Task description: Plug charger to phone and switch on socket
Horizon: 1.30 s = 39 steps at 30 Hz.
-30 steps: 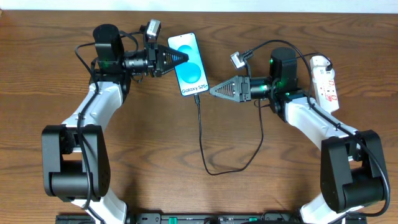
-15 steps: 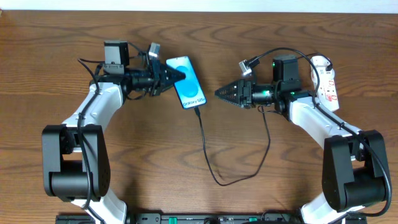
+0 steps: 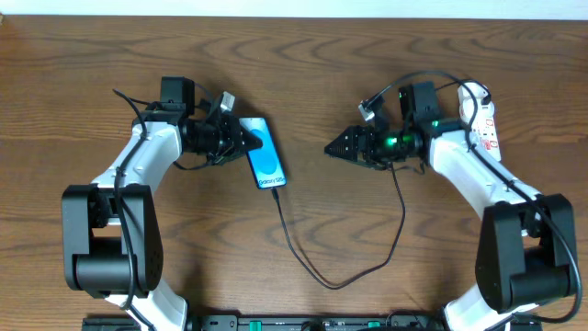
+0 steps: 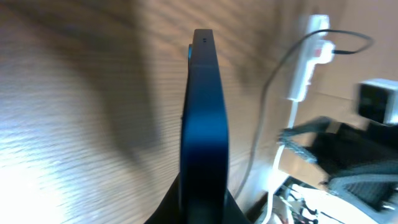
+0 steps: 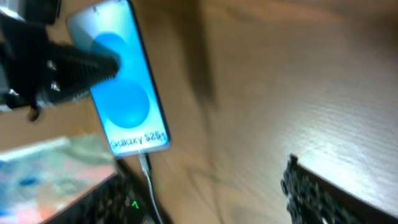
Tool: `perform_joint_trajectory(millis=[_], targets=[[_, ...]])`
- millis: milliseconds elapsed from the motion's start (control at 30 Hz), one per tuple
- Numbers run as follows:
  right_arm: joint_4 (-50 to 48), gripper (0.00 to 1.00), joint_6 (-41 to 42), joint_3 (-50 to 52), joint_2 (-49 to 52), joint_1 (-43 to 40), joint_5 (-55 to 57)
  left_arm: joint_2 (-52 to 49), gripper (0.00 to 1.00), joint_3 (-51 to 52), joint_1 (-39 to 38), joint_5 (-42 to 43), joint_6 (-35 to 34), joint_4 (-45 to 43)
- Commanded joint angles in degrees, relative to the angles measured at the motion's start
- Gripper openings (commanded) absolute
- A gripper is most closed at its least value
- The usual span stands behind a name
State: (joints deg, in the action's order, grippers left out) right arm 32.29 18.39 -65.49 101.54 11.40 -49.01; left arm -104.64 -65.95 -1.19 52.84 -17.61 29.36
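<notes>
**Phone [image 3: 266, 164] clamped in left claw [image 3: 249, 147], charger [image 3: 308, 267] at its lower edge**

Closed firmly on the phone from 9 o'clock, one finger lying across the blue screen. Held edge-on to that claw's camera, so only a thin dark edge in the left wrist view. Placed at about 10 o'clock from the middle of the counter [image 3: 83, 83], long axis from 11 to 5 o'clock, white lettered band at the 5 o'clock end. Cannot tell whether resting on the wood or raised above it.

Joined to that lower edge by the charger's small tip; looks seated in the right wrist view, though blurred. From there a thin black line toward 5 o'clock, round a loop near 6 o'clock of the counter, then up toward 1 o'clock and out of sight beneath the right arm.

At 3 o'clock of the phone, apart from it, tips toward 9 o'clock: right claw [image 3: 331, 149]. Fingers spread wide in its own view, nothing between them.

At 2 o'clock of the counter, beside the right forearm, long axis roughly 12 to 6: socket [image 3: 486, 121], red marks on white. Switch too small to read.
</notes>
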Motion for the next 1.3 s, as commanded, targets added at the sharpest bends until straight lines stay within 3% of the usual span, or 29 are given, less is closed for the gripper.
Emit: perform_joint_trajectory(millis=[0, 133, 500, 1267], targets=[[8.0, 0.78, -8.1, -8.1, -1.0, 2.2, 13.4, 0.0, 0.07, -0.6, 0.2, -4.1, 3.0, 0.6], [14.3, 0.79, -9.3, -13.4, -1.0, 4.6, 20.7, -0.6, 0.07, -0.6, 0.2, -6.0, 3.0, 0.2], [14.4, 0.83, -9.3, -13.6, -1.0, 6.8, 21.5, -6.4, 0.07, -0.6, 0.2, -5.9, 2.3, -1.6], [14.9, 0.84, -9.3, -13.6, -1.0, 8.3, 23.3, -8.6, 0.08, -0.6, 0.2, -6.0, 2.3, -4.3]])
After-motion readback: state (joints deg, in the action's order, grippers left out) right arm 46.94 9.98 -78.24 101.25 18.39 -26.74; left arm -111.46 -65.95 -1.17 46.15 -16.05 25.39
